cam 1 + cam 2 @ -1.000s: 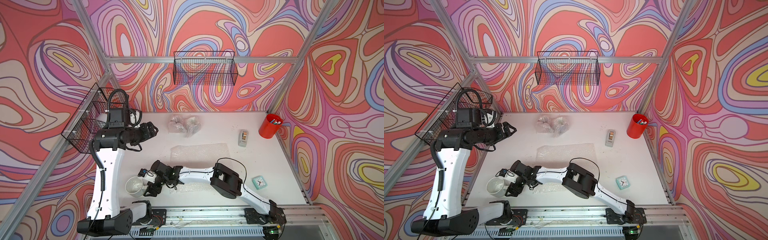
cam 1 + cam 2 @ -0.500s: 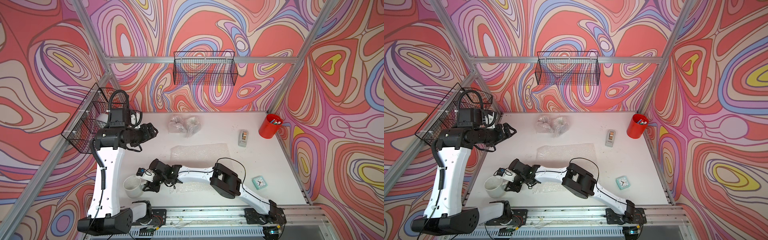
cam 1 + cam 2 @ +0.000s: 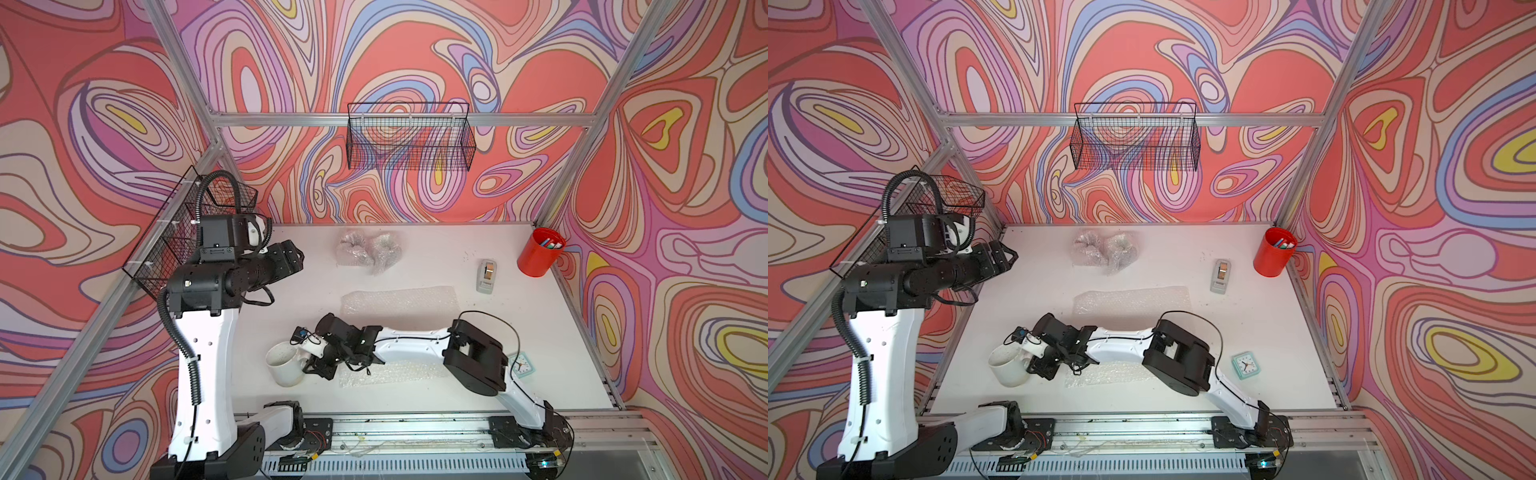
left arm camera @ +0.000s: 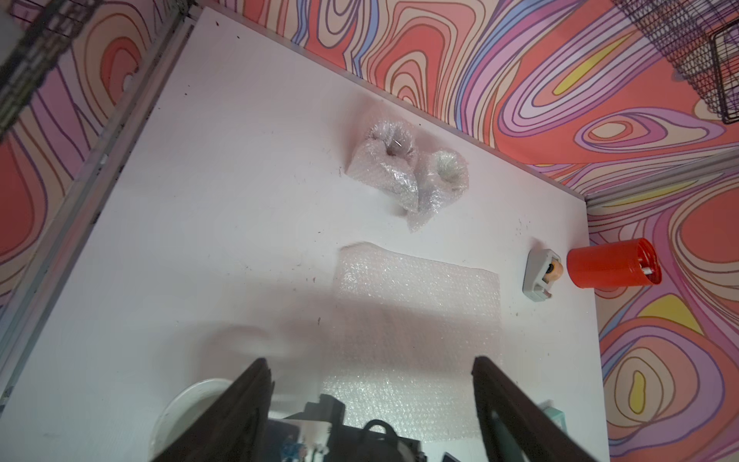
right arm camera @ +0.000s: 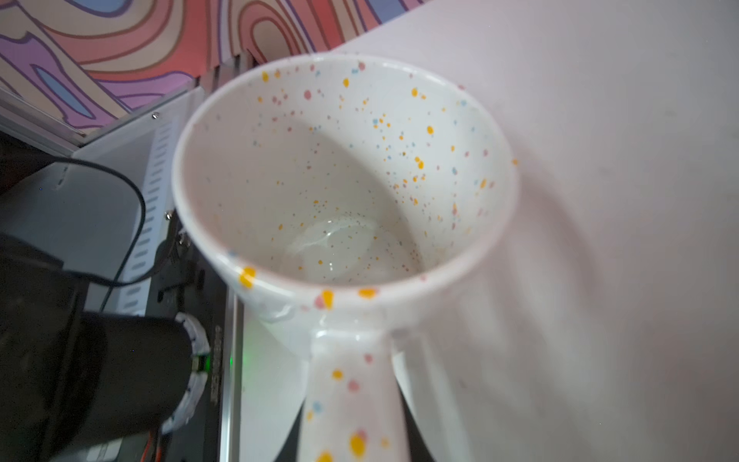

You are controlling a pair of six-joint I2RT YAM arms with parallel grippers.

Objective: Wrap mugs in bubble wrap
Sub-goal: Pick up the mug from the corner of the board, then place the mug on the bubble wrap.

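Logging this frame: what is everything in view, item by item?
white mug: one, white with coloured speckles, front left
bubble wrap sheet: one, clear, flat; from mid-table to near the front under the right arm
wrapped bundles: two, clear bubble wrap, side by side at the back; contents unclear
tape dispenser: one, grey, right of centre
pen cup: one, red, back right corner
clock: one, pale green, front right
wire baskets: two, black; back wall, left wall
table: one, white
left gripper: open, empty, raised at the left
right gripper: shut on the white mug's handle
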